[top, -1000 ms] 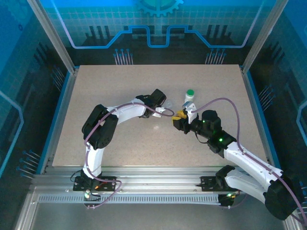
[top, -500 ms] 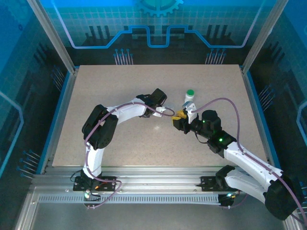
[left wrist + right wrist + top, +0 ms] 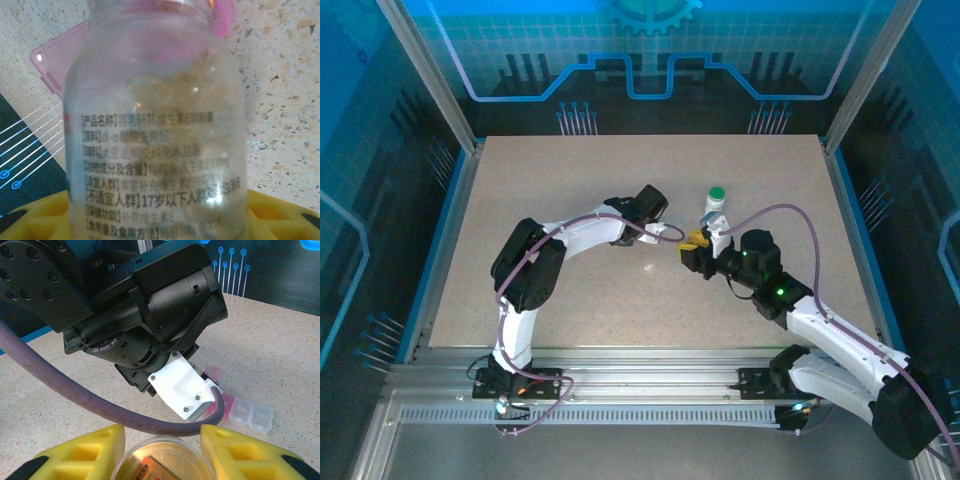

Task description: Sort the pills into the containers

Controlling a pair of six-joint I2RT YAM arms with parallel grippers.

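Note:
My left gripper [image 3: 157, 220] is shut on a clear vial [image 3: 155, 125] with a printed label; its yellow fingers [image 3: 280, 210] flank the base. Pale translucent pills [image 3: 165, 90] lie inside, near the neck. The vial's mouth is over a pink pill-box lid [image 3: 50, 65]. My right gripper [image 3: 162, 450] is shut on a brownish vial [image 3: 160, 460] with a gold top. From above, the left gripper [image 3: 672, 232] and right gripper [image 3: 695, 243] nearly meet mid-table. The white bottle with a green cap [image 3: 716, 200] stands upright just behind them.
A pill box [image 3: 250, 412] with pink and clear compartments lies on the speckled table [image 3: 570, 290] just past the left wrist [image 3: 150, 315], which looms close in front of my right gripper. A purple cable [image 3: 75, 395] crosses ahead of the right fingers.
The left gripper has shifted very slightly with the clear vial. The right arm has not moved.

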